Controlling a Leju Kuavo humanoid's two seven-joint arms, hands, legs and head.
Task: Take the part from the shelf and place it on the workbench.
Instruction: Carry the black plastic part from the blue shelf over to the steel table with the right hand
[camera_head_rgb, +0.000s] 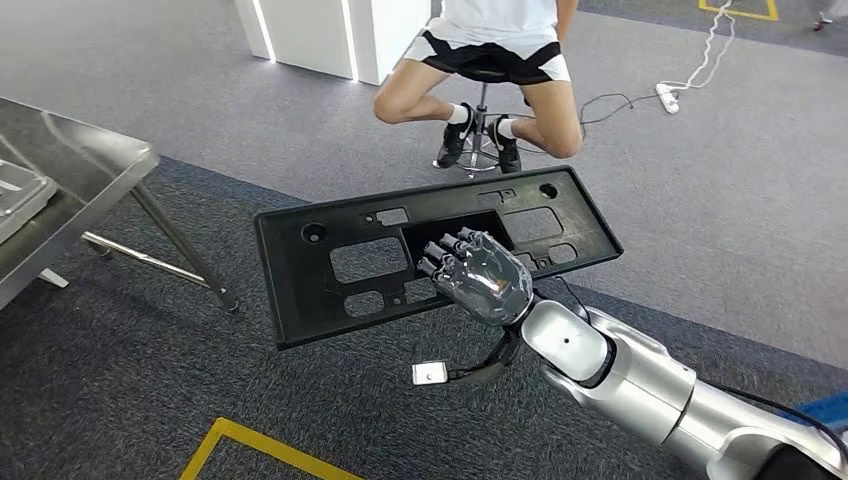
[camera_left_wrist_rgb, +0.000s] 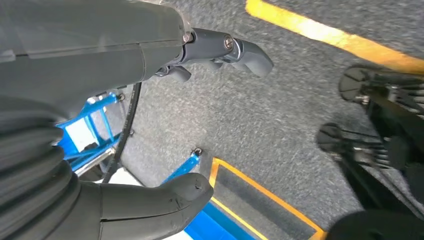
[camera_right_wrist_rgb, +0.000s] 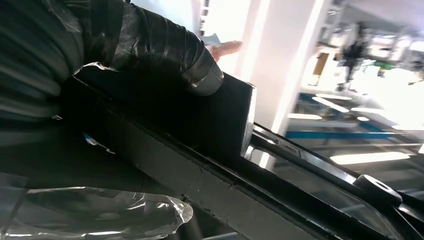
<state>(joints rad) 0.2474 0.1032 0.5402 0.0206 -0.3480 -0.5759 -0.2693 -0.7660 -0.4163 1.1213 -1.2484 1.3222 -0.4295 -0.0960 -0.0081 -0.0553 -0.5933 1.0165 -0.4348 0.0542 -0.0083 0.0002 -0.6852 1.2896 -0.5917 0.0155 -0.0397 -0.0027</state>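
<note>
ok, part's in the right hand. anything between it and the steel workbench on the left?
Nothing visible does. The right hand holds the black plastic part out over grey carpet, and the stretch from its near end to the steel workbench shows only bare floor and the bench's own legs. The person on the stool sits beyond, off that line.

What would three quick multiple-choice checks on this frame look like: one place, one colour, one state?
1. Where is the metal workbench relative to the part?
A. to its left
B. directly beneath it
C. to its right

2. What colour is the part?
A. silver
B. black
C. blue

3. What is the right hand doing?
A. hanging open
B. pressing on the workbench
C. holding the part

Answers: 1 A, the bench sits at the head view's left edge, apart from the part. 2 B, the panel is black plastic. 3 C, its fingers grip it at the central recess.
</note>
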